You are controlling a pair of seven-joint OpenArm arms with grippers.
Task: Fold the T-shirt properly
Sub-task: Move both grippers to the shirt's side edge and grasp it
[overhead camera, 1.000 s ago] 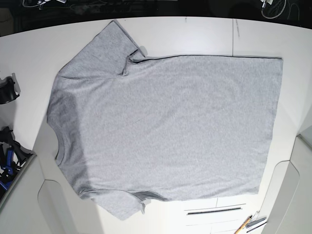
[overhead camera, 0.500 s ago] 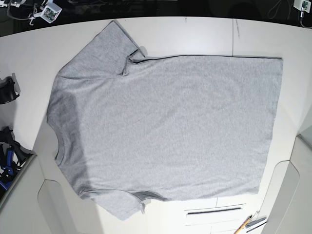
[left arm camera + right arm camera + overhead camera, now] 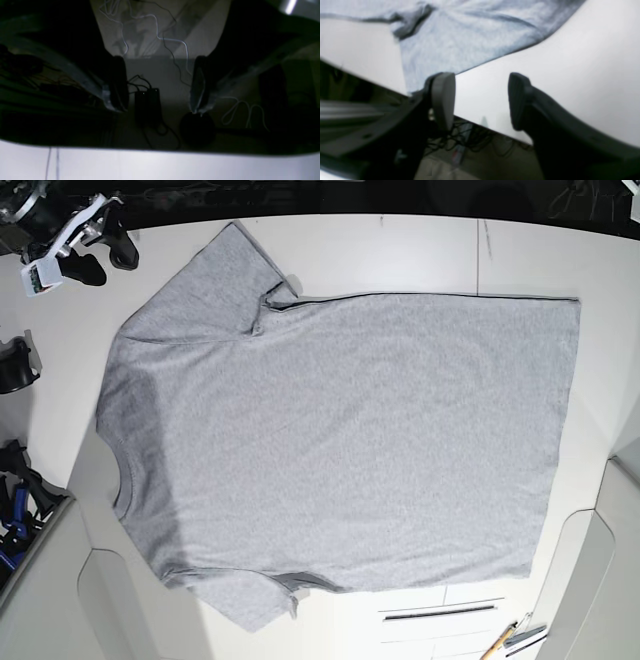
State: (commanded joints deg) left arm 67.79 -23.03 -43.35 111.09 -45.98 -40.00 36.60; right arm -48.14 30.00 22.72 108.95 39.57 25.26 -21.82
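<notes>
The heather-grey T-shirt [image 3: 340, 440] lies flat on the white table [image 3: 400, 250], plain side up, collar to the left, hem to the right. One sleeve points to the top left, the other to the bottom left. My right gripper [image 3: 106, 264] is open and empty above the table's top left corner, just left of the upper sleeve. In the right wrist view the open gripper [image 3: 481, 100] hangs over the table edge, with the sleeve [image 3: 470, 37] beyond it. My left gripper [image 3: 158, 87] is open and empty past the table edge [image 3: 160, 165]; no shirt shows there.
Dark arm parts [image 3: 15, 370] and blue-black gear [image 3: 18, 500] sit at the left edge. A slot [image 3: 440, 612] and a pen-like tool [image 3: 515, 638] lie at the bottom. Cables and a black box [image 3: 147, 105] lie on the dark floor.
My right gripper has come into the base view at the top left, moving down toward the upper sleeve. The T-shirt has not moved.
</notes>
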